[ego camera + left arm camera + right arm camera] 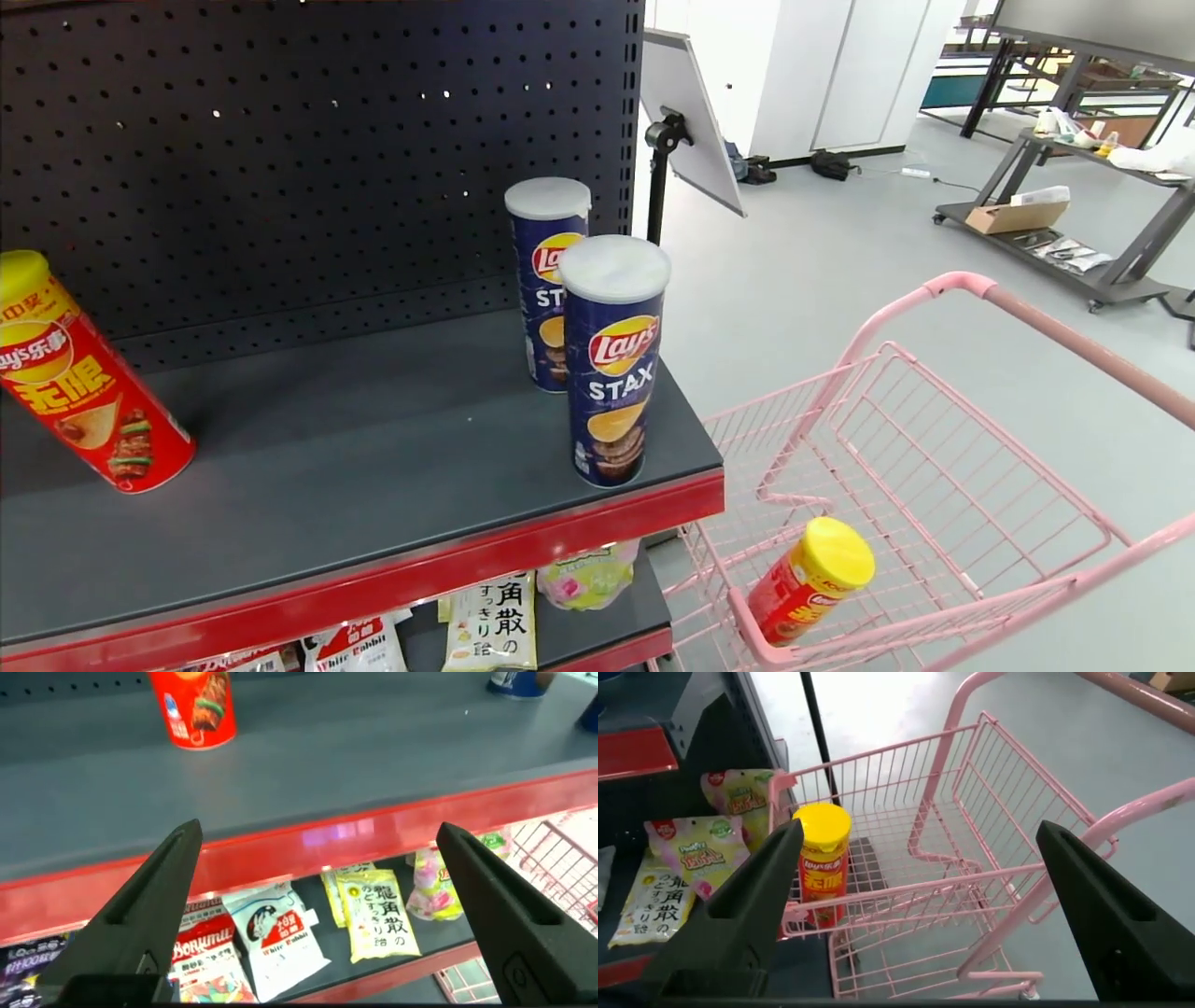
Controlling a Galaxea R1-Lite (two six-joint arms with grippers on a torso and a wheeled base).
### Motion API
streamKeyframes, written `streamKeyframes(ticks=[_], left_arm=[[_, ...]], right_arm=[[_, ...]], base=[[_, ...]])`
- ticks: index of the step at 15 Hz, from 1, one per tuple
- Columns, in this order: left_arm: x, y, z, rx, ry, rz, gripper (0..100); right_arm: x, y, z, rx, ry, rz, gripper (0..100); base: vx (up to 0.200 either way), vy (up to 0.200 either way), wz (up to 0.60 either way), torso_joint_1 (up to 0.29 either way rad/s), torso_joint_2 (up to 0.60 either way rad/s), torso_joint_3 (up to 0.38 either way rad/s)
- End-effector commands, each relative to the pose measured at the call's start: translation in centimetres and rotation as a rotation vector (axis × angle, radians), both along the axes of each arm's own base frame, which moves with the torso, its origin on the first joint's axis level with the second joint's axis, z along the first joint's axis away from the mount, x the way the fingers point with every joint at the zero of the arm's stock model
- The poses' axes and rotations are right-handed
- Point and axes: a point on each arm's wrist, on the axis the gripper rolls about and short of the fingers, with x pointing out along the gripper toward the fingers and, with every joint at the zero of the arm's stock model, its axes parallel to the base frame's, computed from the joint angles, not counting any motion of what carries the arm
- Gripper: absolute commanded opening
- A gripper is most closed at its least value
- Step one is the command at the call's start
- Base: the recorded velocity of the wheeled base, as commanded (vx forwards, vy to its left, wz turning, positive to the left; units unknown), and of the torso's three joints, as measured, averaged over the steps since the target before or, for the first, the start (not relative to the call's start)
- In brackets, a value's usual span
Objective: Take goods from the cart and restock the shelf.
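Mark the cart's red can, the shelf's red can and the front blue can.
red can in the cart (837,553): head view, on its yellow lid.
red can on the shelf (84,392): head view, mid-body label.
front blue can (616,373): head view, front label.

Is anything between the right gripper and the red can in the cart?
Partly. From the open right gripper, the cart wall crosses the lower half of the can; the can's top is clear. Nothing else visible blocks it, so a reach over the wall looks free.
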Motion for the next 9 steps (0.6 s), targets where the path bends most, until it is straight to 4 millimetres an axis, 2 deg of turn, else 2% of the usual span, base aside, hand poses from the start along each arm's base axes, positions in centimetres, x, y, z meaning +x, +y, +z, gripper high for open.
streamKeyframes(ticks=[1,9], left_arm=[[0.01,0.00,0.00,0.000,0.001,0.001,100],[0.01,0.00,0.00,0.000,0.001,-0.001,100]], right_arm=[[0.01,0.00,0.01,0.000,0.001,0.000,100],[0.01,0.00,0.01,-0.002,0.001,0.000,100]], base=[[0.000,0.000,0.00,-0.149,0.34,0.227],[0.000,0.000,0.00,-0.141,0.38,0.243]])
